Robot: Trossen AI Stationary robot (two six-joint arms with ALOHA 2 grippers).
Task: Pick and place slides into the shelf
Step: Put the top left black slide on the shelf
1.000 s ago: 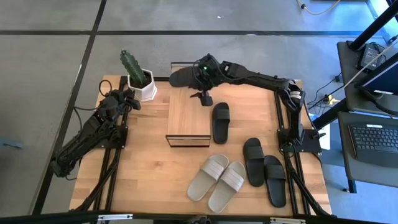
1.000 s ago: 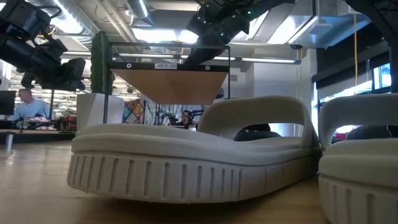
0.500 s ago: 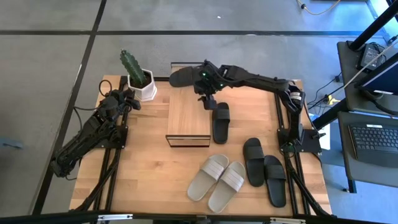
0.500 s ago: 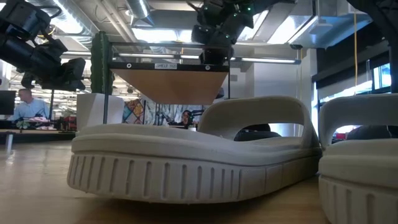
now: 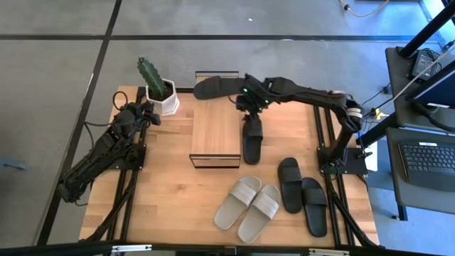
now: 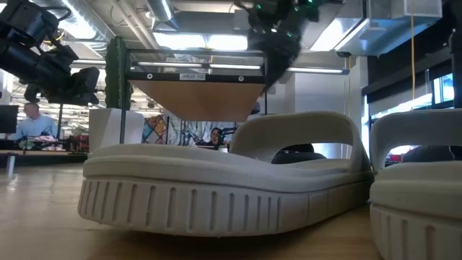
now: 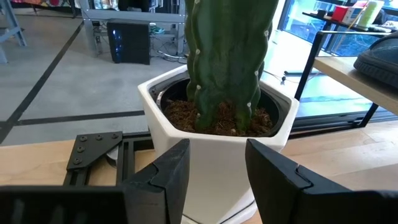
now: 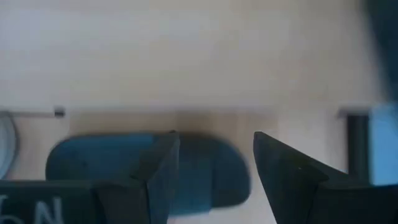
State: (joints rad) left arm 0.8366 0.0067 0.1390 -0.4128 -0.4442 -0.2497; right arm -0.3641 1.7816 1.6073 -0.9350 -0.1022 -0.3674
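Overhead, my right gripper point(image 5: 249, 108) hangs over the far end of a black slide point(image 5: 252, 140) lying just beside the shelf point(image 5: 215, 135); another black slide point(image 5: 217, 87) lies on the shelf's far end. My right wrist camera alone shows my fingers point(image 8: 283, 177) spread and empty above that slide point(image 8: 146, 166). My left gripper point(image 7: 214, 168), open, faces the cactus pot point(image 7: 221, 134). The low view adds the grey-beige slide point(image 6: 224, 180).

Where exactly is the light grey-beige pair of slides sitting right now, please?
In the high view, the grey-beige pair lies side by side on the table's near edge, in front of the shelf and left of the black pair.
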